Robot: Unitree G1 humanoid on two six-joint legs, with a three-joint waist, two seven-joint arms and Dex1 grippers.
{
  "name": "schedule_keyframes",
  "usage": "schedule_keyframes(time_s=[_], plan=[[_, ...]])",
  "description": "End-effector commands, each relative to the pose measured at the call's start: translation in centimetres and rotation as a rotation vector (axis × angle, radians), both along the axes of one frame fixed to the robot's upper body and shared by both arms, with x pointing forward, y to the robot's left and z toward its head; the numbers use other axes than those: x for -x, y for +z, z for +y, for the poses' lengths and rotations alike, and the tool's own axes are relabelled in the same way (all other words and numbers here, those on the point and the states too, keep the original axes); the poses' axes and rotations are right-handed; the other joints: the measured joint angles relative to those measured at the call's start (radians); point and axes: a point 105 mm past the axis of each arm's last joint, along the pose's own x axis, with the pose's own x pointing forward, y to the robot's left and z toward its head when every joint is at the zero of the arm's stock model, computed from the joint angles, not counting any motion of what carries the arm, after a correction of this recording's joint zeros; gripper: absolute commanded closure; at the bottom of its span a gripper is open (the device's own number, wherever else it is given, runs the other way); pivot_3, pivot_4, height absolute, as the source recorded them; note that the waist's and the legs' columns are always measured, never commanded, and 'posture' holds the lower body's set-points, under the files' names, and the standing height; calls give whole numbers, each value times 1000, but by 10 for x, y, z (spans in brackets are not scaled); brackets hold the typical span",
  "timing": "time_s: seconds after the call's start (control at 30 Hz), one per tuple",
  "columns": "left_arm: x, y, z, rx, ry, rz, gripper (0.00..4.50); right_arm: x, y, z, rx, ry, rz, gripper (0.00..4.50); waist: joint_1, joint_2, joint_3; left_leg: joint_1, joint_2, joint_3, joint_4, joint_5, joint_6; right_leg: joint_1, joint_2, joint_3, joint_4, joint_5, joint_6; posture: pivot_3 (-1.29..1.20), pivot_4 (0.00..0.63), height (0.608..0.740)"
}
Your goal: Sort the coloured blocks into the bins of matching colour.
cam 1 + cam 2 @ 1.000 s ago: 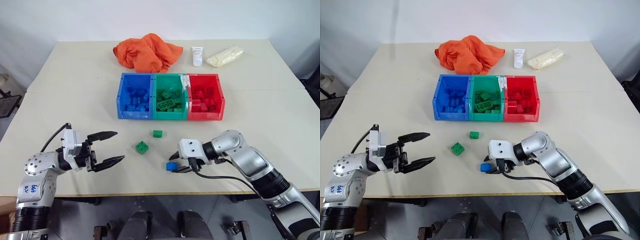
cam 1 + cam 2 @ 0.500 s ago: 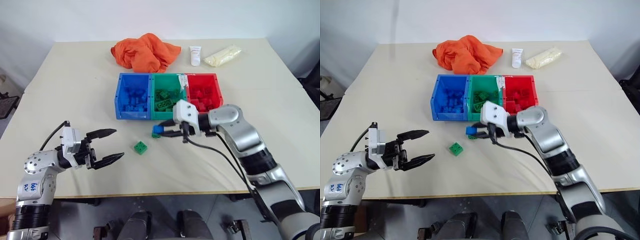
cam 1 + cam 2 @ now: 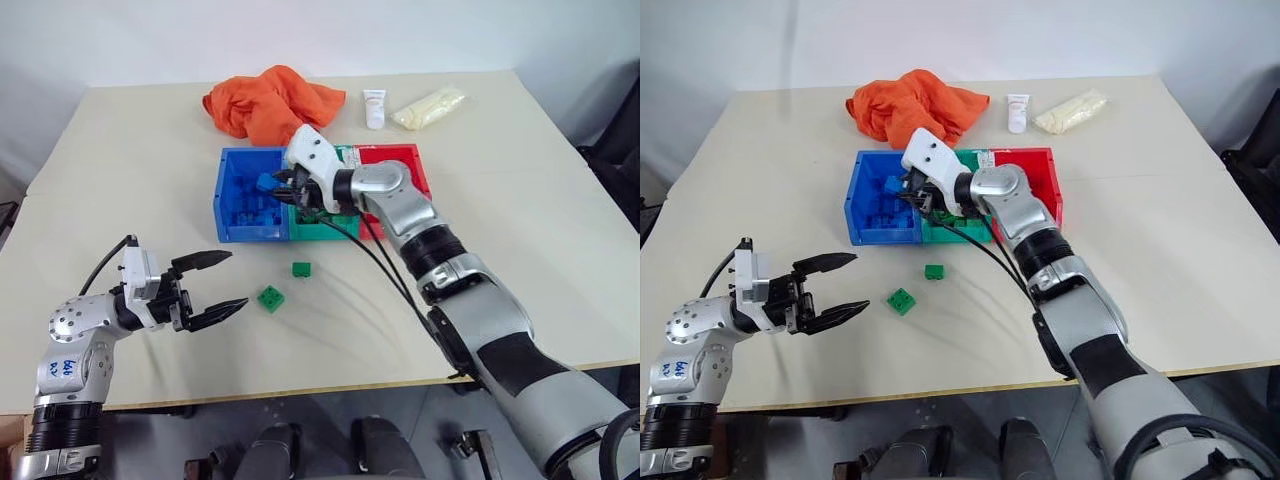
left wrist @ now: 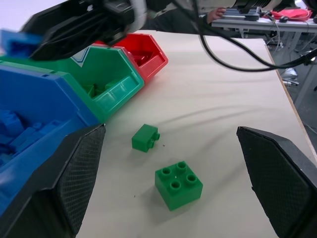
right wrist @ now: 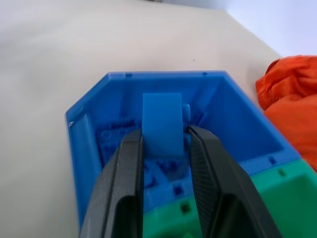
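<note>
1. The right claw [image 5: 166, 148] pinches the blue block [image 5: 162, 125] by two flat sides, above the blue bin [image 3: 222, 200].
2. It looks light, rigid, slick plastic; a side pinch suits it.
3. The left claw [image 3: 215, 285] gapes empty near two green blocks [image 3: 270, 298] on the worktop [image 3: 130, 180].

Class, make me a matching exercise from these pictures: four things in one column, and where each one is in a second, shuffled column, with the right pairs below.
Things
1. blue block
2. two green blocks
3. orange cloth
4. white tube

Places
A. bare tabletop in front of the bins
B. behind the blue bin, crumpled
C. between the fingers of the right gripper, over the blue bin
D. behind the red bin, beside a pale packet

Pairs: 1-C, 2-A, 3-B, 4-D
</note>
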Motion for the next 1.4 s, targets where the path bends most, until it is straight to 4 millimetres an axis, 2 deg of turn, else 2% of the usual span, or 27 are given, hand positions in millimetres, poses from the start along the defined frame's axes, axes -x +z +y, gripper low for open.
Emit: schedule_keyframes(time_s=[0.03,0.13,0.3,0.43,0.6,0.7,0.73,0.9,0.97,1.13,1.23,1.4], plan=[[3,5,-1,3,2,-37,0,-3,29,12,-82,-38,-88,2668,-5,0,0,0,0,0,0,0,0,0,0,0,0,0,0,0,150,740],[2,6,-2,6,7,-39,0,1,38,19,-139,-21,-95,1672,-14,0,0,0,0,0,0,0,0,0,0,0,1,0,0,0,150,740],[1,5,-1,5,11,-36,0,11,38,13,-139,87,-122,1672,-15,0,0,0,0,-1,0,0,0,0,0,1,1,0,0,0,150,740],[0,5,0,6,18,-35,0,21,35,-6,-115,175,-154,1672,-11,0,0,0,0,-1,0,0,0,0,0,1,1,0,0,0,150,740],[1,4,8,-9,56,-30,0,48,13,-53,-38,317,-106,1672,-6,0,0,0,-1,-2,1,0,0,1,0,1,0,0,0,0,150,740],[8,1,22,-34,118,-20,0,68,-5,-100,28,348,-31,1672,-3,0,0,0,0,-2,1,0,0,1,0,1,0,0,0,0,150,740],[10,0,25,-42,130,-16,0,72,-7,-108,38,345,-16,1672,-2,0,0,0,0,-2,0,0,0,1,0,1,-1,0,0,0,150,740],[23,-5,42,-76,199,8,0,79,-21,-145,104,278,17,1672,-4,0,0,0,0,0,0,0,0,1,0,2,-3,0,0,0,150,740],[38,-9,52,-104,245,28,0,82,-29,-173,132,221,73,1672,2,0,0,1,0,0,1,0,0,1,0,3,-3,0,0,0,150,740],[70,-15,77,-168,336,77,0,90,-42,-225,173,91,166,1672,39,0,0,0,-1,1,0,-3,3,1,-1,5,-7,0,0,0,150,740],[82,-14,86,-191,364,97,0,94,-43,-233,172,67,177,1672,47,0,0,0,0,2,2,-3,3,4,-1,5,-15,0,0,0,150,740],[87,-12,87,-199,367,100,0,96,-41,-226,148,72,172,1672,53,0,0,0,0,3,2,-2,3,5,-1,5,-17,0,0,0,150,740]])
